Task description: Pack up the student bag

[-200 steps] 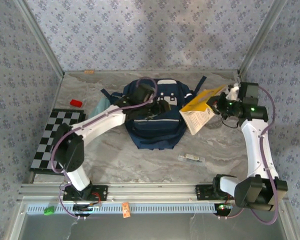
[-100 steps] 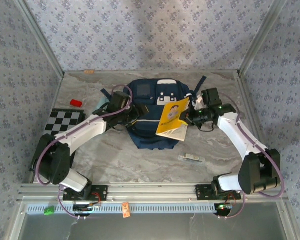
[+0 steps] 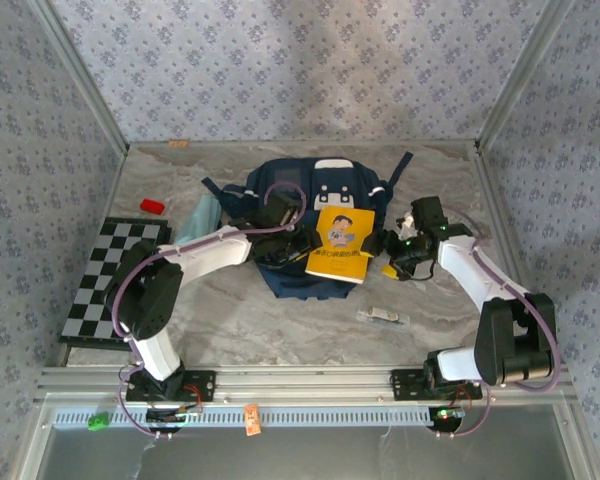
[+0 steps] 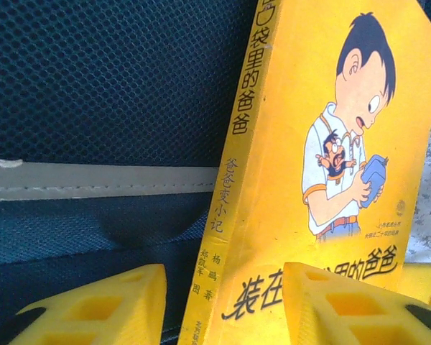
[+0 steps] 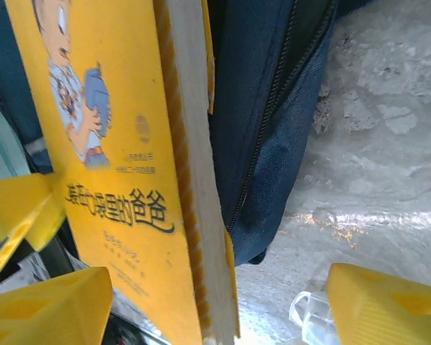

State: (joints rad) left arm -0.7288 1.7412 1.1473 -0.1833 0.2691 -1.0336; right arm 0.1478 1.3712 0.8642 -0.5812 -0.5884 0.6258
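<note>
Your bag (image 3: 330,188) lies flat on the table (image 3: 230,310) at 12 o'clock, top end pointing to 12 and bottom edge to 6. It's navy fabric, with white patches (image 3: 332,164) near the top. One dark strap (image 3: 404,165) trails toward 1 o'clock, another toward 10. In the left wrist view you see its dark mesh (image 4: 115,72) above a pale stripe (image 4: 93,180); in the right wrist view a zip (image 5: 273,108) runs down its side.
</note>
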